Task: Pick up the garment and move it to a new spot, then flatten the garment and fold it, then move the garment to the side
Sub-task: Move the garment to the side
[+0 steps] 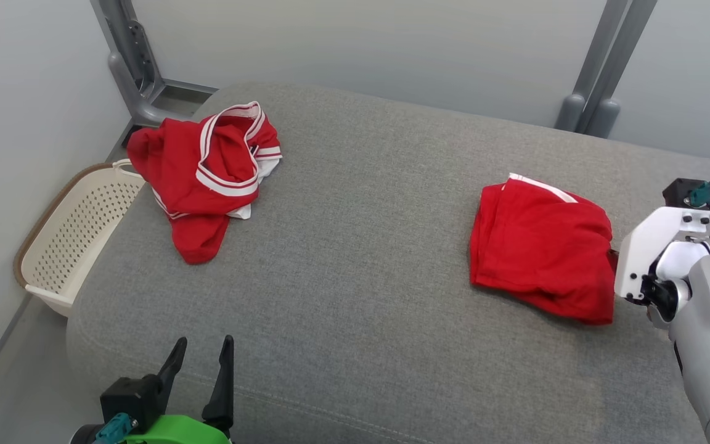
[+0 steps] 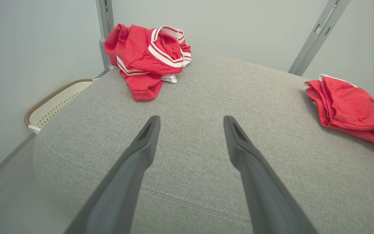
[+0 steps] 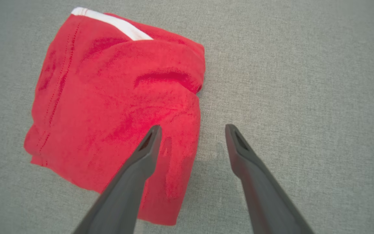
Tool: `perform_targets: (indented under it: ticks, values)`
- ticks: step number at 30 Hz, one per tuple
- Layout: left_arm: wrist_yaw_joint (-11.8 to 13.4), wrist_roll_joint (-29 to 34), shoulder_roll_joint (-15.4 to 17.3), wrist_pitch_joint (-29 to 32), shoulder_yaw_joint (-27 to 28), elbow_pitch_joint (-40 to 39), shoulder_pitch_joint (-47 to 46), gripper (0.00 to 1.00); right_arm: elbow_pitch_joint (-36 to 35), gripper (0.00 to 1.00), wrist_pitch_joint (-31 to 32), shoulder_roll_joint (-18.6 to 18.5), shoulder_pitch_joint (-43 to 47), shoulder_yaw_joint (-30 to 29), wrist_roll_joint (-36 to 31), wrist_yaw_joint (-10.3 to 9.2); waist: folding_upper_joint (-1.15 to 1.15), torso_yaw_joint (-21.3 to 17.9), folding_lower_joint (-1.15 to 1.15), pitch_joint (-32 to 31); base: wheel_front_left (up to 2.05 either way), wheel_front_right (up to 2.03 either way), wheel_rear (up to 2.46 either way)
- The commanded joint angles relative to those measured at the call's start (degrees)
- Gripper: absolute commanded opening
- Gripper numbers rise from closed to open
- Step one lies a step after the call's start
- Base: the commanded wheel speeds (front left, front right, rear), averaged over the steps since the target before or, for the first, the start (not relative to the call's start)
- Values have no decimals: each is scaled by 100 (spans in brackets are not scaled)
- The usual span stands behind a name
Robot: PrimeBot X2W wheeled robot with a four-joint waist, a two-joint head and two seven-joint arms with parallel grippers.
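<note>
I hold my right hand [image 3: 192,127] fingers apart over the right edge of the folded red cloth garment [image 3: 115,97]. My left hand [image 2: 192,118], also apart, hovers empty at the near-left corner of the grey upholstered cushion [image 1: 355,259].

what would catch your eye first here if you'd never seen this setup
Two bright red pieces stand out on the grey cushion: a folded red garment on its right side, and a crumpled red garment with white stripes at the far left corner, next to a cream perforated basket. The right tool stands open over the folded one's edge, holding nothing. The left tool is open too, low at the near left.
</note>
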Motion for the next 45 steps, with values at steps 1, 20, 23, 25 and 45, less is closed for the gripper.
perform_targets:
  ticks: [1, 20, 23, 25, 45]
  values:
    - [12, -23, 52, -13, 15, -14, 2, 100, 27, 100, -10, -28, 108, -131, -115, -8, 0, -34, 0, 45, 0, 0, 0]
    - [-49, 68, 51, -47, -101, -53, -330, 100, -61, 100, -185, 456, -58, -2117, -1189, -8, 0, 278, 0, 621, 0, 0, 0]
    - [-66, 98, 69, -45, -129, -80, -375, 100, -47, 100, -101, 474, -75, -2436, -1397, -8, 0, 350, 0, 712, 0, 0, 0]
    - [-80, 107, 79, -59, -143, -79, -396, 100, -49, 100, -68, 497, -74, -2616, -1542, -7, 0, 393, 0, 766, 0, 0, 0]
    - [14, 124, 121, -73, -175, -196, -471, 100, 49, 0, -249, 588, -229, -3010, -2212, -12, 0, -22, 0, 830, 0, 0, 0]
